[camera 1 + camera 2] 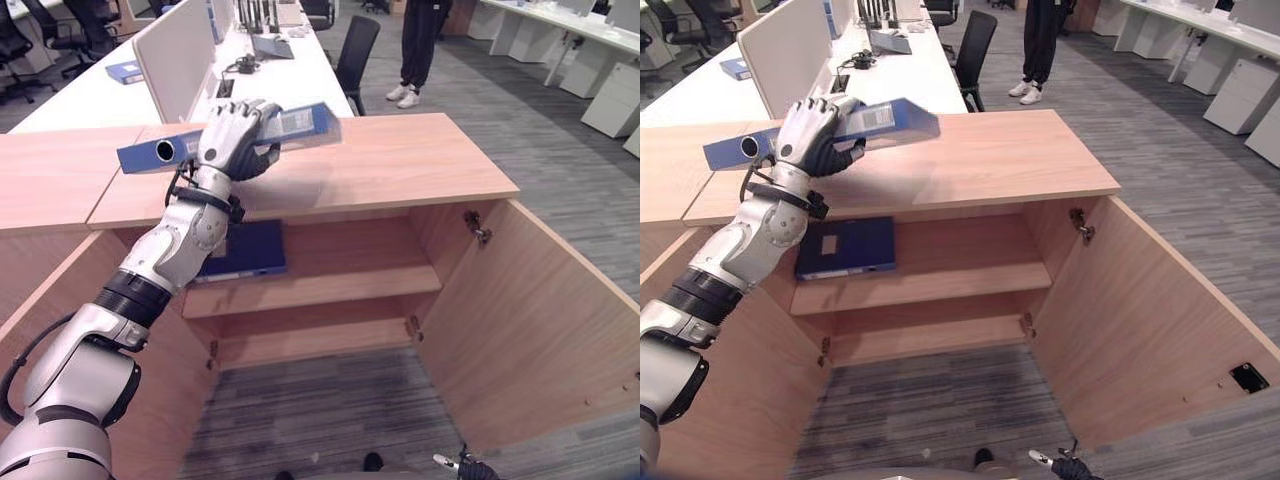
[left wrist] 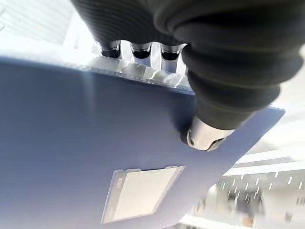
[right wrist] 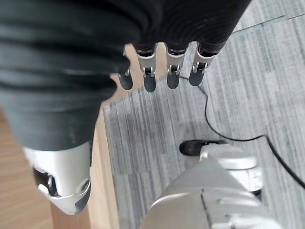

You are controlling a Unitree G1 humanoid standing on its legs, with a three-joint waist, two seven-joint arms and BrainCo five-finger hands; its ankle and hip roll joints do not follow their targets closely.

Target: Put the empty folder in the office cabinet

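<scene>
The wooden cabinet [image 1: 330, 290] stands open, its door [image 1: 540, 330] swung wide to the right. A dark blue folder [image 1: 245, 250] lies on the left of the shelf [image 1: 330, 288]; the right side is bare.

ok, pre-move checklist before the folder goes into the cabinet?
1. Grip: left robot hand has fingers and thumb curled round the blue folder, held above the cabinet top. Ok.
2. Cabinet access: door swung wide, interior exposed. Ok.
3. Shelf space: another blue folder lies on the left of the shelf; the right part is bare. Ok.
4. Right robot hand: well above the floor with fingers relaxed, holding nothing. Ok.
5. Person standing in the aisle beyond the cabinet, apart from the arm. Ok.
6. Folder empty: contents not visible. Cannot tell.
</scene>
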